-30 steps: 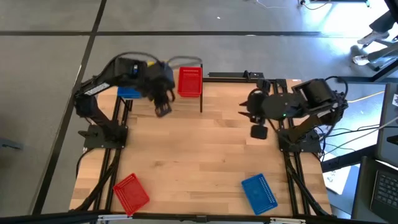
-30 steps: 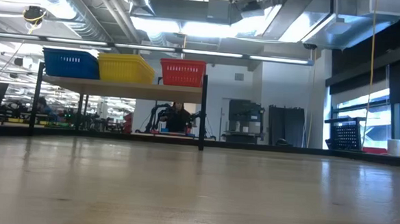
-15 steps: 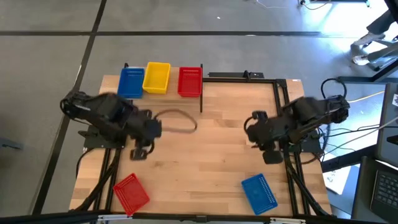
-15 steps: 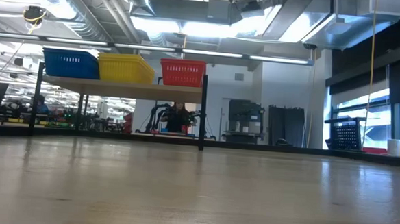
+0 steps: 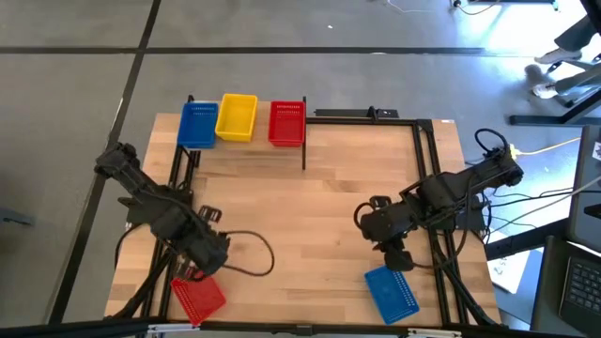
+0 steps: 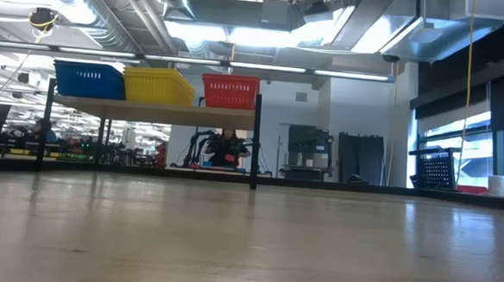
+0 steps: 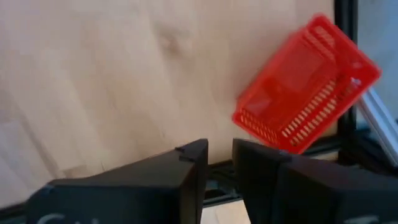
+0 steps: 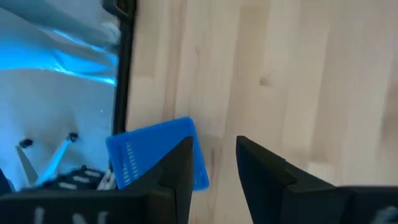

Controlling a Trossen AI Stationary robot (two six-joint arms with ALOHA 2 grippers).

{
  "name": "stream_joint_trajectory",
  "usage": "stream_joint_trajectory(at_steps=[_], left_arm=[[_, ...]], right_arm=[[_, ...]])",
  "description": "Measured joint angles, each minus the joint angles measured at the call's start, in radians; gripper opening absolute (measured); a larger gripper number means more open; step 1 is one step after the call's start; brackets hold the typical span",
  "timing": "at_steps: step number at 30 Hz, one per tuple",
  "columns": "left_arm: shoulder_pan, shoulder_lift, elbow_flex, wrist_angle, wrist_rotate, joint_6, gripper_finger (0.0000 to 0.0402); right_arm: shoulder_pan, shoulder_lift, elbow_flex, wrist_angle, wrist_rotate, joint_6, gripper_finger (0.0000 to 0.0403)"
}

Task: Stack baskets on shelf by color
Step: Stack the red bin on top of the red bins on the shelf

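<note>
A second before, the left gripper hung by the shelf at the table's far edge, in front of the stacked baskets; it travelled toward the near left corner and is still high over the table, short of the loose red basket, jaws slightly apart. The right gripper moved from mid-table at the right edge toward the near right corner, ending high over the table, short of the loose blue basket, jaws apart.
</note>
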Motion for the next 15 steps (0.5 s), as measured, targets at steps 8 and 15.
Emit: stream_joint_trajectory(at_steps=[8, 15], left_arm=[[-0.103, -0.002, -0.226, 0.292, 0.097, 0.049, 0.0064], [-0.176, -0.002, -0.396, 0.543, 0.088, 0.125, 0.0064]], right_arm=[[0.001, 0.001, -0.006, 0.069, -0.072, -0.037, 0.0117], [0.001, 0.0, -0.006, 0.072, -0.078, -0.034, 0.0117]])
